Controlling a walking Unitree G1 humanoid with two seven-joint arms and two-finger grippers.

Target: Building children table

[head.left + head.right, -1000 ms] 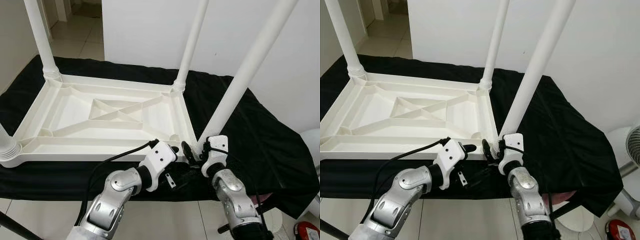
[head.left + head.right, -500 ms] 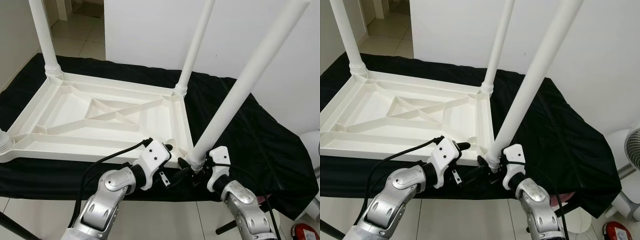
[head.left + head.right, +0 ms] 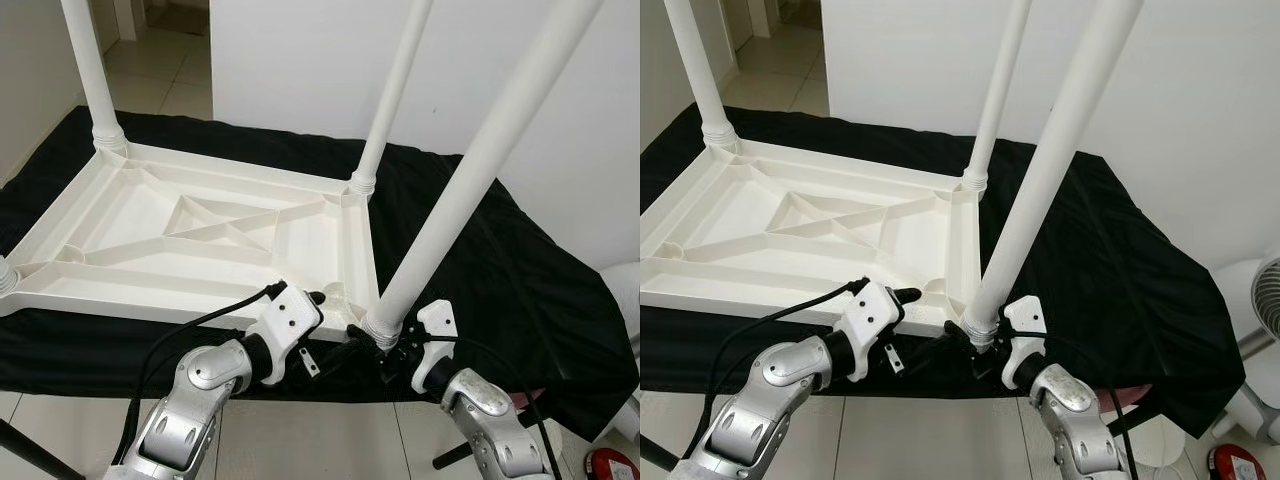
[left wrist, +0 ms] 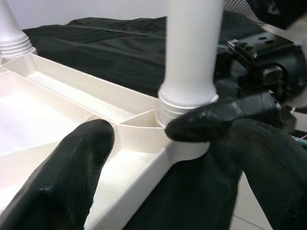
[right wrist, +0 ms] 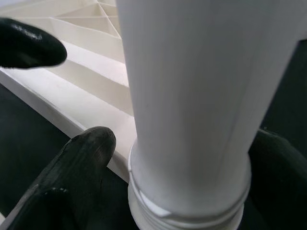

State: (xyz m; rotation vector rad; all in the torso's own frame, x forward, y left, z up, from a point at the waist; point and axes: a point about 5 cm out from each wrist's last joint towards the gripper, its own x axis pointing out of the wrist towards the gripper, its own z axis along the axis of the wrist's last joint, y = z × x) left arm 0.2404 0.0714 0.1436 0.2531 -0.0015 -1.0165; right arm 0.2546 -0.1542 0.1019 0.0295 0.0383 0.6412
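Upside down, a white plastic table (image 3: 200, 235) was laid on a black cloth (image 3: 520, 290) spread over a raised surface, with its ribbed underside turned up. 2 legs were seen standing upright in the far corners, a far left leg (image 3: 92, 70) and a far right leg (image 3: 392, 95), both seated in ribbed collars. A 3rd collar (image 3: 5, 281) was seen at the near left corner, cut off by the edge of the view.

At the near right corner a 4th leg (image 3: 470, 180) was seen tilted, leaning away to the right, with its ribbed lower end (image 3: 978, 325) brought down at the corner socket. Whether that end was seated in the socket or only resting against it could not be made out clearly.

The right gripper (image 5: 158, 177) was open around the leg near the ribbed end, with 1 black finger (image 5: 76, 172) on each side of it. The left gripper (image 4: 153, 132) was spread apart at the same corner, nothing being clamped; 1 finger (image 4: 67, 177) was laid over the table frame and the other finger (image 4: 211, 120) was off the frame, over the cloth and clear of the leg.

A pale tiled floor (image 3: 170, 60) and a white wall (image 3: 300, 60) were seen beyond the cloth, and part of a white fan (image 3: 1265, 300) at the far right.
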